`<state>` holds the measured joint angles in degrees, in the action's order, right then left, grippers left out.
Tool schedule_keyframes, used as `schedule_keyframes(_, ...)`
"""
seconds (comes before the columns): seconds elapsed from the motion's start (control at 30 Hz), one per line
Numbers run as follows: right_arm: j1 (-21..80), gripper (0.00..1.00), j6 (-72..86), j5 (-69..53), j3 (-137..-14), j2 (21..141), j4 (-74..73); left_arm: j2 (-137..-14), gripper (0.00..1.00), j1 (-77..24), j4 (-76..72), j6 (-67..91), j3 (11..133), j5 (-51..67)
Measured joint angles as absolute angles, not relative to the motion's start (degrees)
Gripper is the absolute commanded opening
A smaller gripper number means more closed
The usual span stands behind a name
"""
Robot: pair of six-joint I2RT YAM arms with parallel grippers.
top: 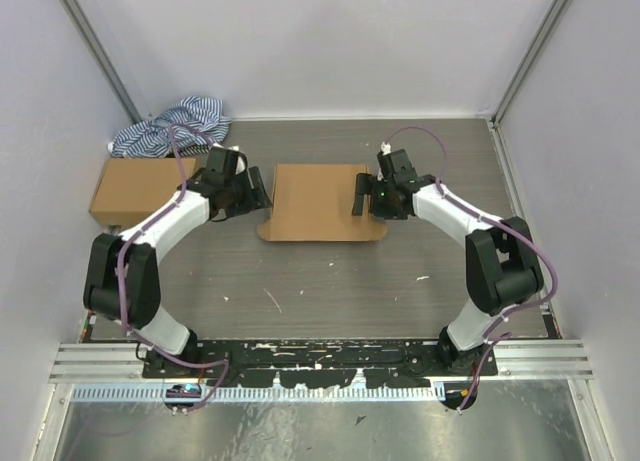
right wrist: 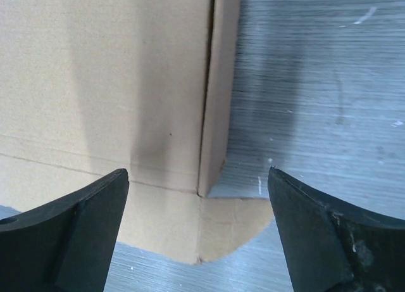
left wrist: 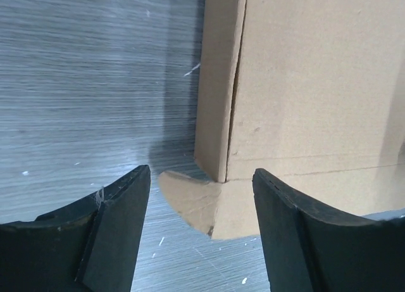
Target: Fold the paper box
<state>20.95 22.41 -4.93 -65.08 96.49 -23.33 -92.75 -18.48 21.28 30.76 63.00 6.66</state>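
Note:
The paper box [top: 318, 201] is a plain brown cardboard mailer lying closed and flat in the middle of the table, with a front lip and rounded tabs sticking out at its near corners. My left gripper [top: 262, 194] is open at the box's left side; in the left wrist view the box's left wall [left wrist: 218, 83] and the rounded tab [left wrist: 190, 197] lie between the fingers [left wrist: 120, 228]. My right gripper [top: 359, 194] is open at the box's right side; the right wall [right wrist: 218, 102] and right tab [right wrist: 234, 228] show between its fingers [right wrist: 316, 228].
A sealed oblong brown carton [top: 135, 189] lies at the left behind my left arm. A blue-and-white striped cloth [top: 175, 126] is bunched at the back left. Grey walls close the table on three sides.

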Motion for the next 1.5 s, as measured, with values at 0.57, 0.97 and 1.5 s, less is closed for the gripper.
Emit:
schedule_keyframes(0.57, 23.2, 0.94, 18.0, -6.7, -56.5, 85.1, -23.9, -81.1, 0.75, -20.1, 7.3, 27.7, 45.9, 13.0)
schedule_keyframes(0.97, 24.9, 0.95, 16.6, -6.0, -56.5, 87.8, -22.9, -84.3, 0.76, -21.9, 0.7, 25.4, 45.9, 12.4)
schedule_keyframes(1.5, 25.4, 0.96, 16.1, -5.9, -56.6, 88.8, -22.7, -88.7, 0.75, -23.7, -0.9, 24.0, 45.9, 12.0)
